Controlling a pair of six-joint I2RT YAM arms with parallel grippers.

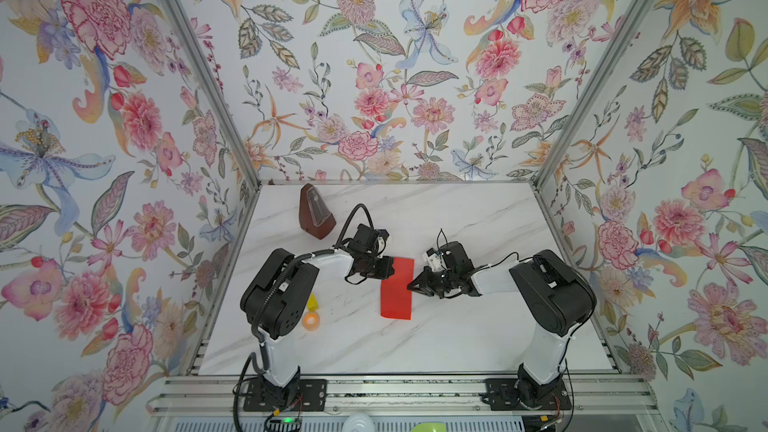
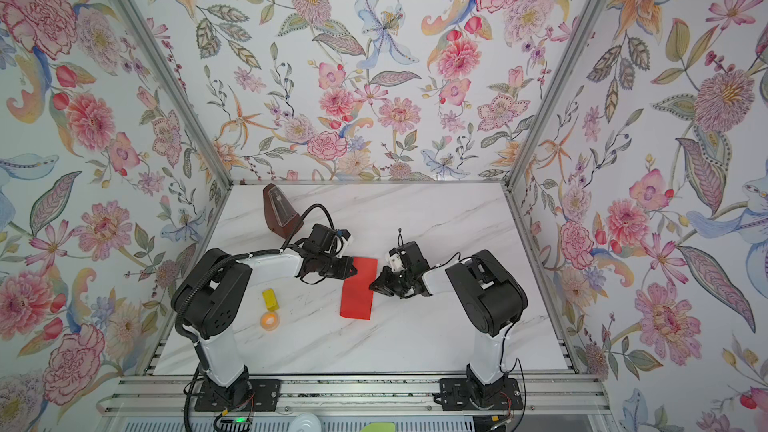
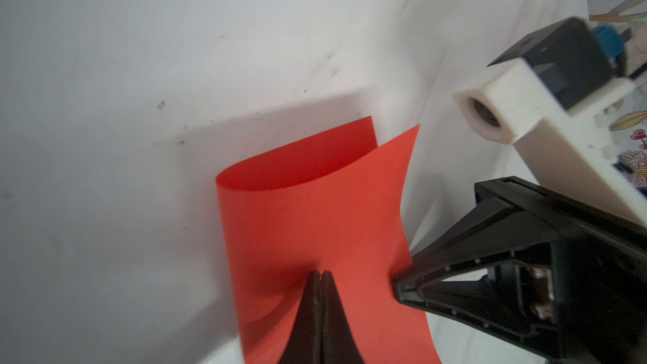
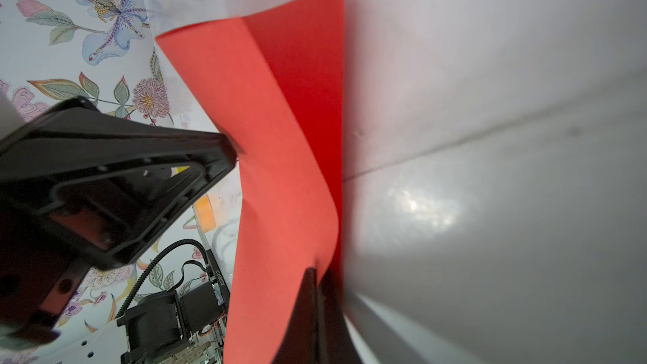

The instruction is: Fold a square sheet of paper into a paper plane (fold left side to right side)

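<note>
The left hand [image 3: 320, 274] and right hand [image 1: 410, 285], each closed, are pressed against the thin bright red paper sheet [image 1: 397, 299]. It is judged light and springy, best pinched at its free edges.

Metronome [image 1: 316, 213] (far left) — near table [image 1: 374, 347] open.

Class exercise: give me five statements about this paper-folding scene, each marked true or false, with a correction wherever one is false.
1. The red sheet of paper lies doubled over on the table. True.
2. Both grippers stand wide open. False: the left gripper and the right gripper are both shut.
3. A dark brown metronome stands at the table's back left. True.
4. The yellow block rests on the paper. False: the yellow block lies apart from it, beside an orange tape roll.
5. The fold is pressed into a flat crease. False: in the left wrist view it is a rounded loop, with the layers gaping.
</note>
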